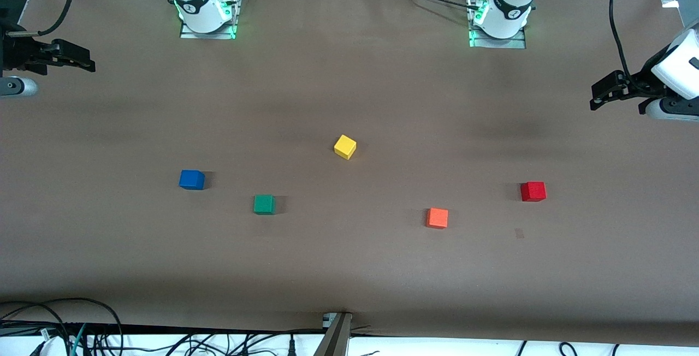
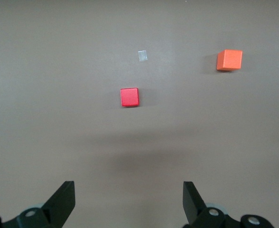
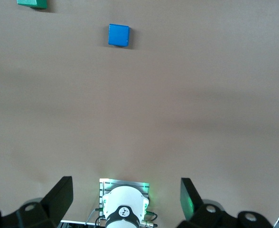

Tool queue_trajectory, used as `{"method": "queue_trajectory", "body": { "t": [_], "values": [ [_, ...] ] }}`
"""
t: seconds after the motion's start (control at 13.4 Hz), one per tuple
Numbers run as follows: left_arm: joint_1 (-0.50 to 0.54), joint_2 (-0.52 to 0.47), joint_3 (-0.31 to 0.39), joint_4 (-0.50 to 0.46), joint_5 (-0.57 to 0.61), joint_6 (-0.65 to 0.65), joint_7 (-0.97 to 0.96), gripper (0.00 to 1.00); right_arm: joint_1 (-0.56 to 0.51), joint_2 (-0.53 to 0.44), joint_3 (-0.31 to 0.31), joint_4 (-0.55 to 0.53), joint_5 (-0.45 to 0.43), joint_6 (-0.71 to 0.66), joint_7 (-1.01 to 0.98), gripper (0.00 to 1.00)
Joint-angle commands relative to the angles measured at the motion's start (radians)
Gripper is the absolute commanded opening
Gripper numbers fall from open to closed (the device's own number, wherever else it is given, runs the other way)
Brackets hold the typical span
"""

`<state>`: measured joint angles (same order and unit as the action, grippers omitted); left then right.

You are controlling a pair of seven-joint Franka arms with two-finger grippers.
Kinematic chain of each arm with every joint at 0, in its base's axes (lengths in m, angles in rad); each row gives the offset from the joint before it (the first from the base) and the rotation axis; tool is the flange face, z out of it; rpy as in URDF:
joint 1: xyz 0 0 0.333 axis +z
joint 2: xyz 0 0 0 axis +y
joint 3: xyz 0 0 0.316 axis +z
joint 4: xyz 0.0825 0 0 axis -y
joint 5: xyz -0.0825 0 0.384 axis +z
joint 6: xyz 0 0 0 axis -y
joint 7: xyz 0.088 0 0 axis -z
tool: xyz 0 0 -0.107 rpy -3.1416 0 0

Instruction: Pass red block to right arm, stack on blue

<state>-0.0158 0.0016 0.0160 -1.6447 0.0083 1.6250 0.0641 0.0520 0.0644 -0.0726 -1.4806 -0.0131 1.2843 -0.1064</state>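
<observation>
Orange block (image 1: 437,218) lies nearest the front camera, with the green block (image 1: 264,204) a little farther off toward the right arm's end, the red block (image 1: 533,191) toward the left arm's end, the blue block (image 1: 191,179) toward the right arm's end, and the yellow block (image 1: 345,147) farthest, near the middle of the worktop (image 1: 349,268). All five sit well apart on the bare brown surface, so each can likely be reached from above without nudging a neighbour. Both arms wait raised at the worktop's ends: the left gripper (image 1: 606,93) over its own end, the right gripper (image 1: 68,57) over the other, jaws empty. From the left wrist view, the left gripper (image 2: 129,199) has its jaws spread wide and looks down on the red block (image 2: 129,97), which lies flat and untouched; the orange block (image 2: 229,60) sits well aside and a small pale patch (image 2: 142,55) lies near the red one. From the right wrist view, the right gripper (image 3: 126,197) also has its jaws wide, with the blue block (image 3: 118,35) in clear sight and the green block (image 3: 32,3) at the picture's edge. Nothing is picked up yet; the open middle near the yellow block seems to leave room for the handover.
</observation>
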Motion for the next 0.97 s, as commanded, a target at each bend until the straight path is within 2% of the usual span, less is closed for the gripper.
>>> {"method": "queue_trajectory", "body": {
  "t": [0.0,0.22,0.89],
  "values": [
    [-0.006,-0.035,-0.011,-0.039,0.044,0.006,0.019,1.0,-0.006,-0.003,0.0,0.0,0.016,0.001,0.001,1.0],
    [-0.016,-0.006,-0.014,0.012,0.045,0.003,0.016,1.0,-0.007,-0.003,0.0,0.0,0.016,0.001,0.001,1.0],
    [-0.007,-0.002,-0.022,0.006,0.048,-0.001,0.014,1.0,-0.007,-0.003,0.0,0.0,0.018,0.001,0.001,1.0]
  ]
}}
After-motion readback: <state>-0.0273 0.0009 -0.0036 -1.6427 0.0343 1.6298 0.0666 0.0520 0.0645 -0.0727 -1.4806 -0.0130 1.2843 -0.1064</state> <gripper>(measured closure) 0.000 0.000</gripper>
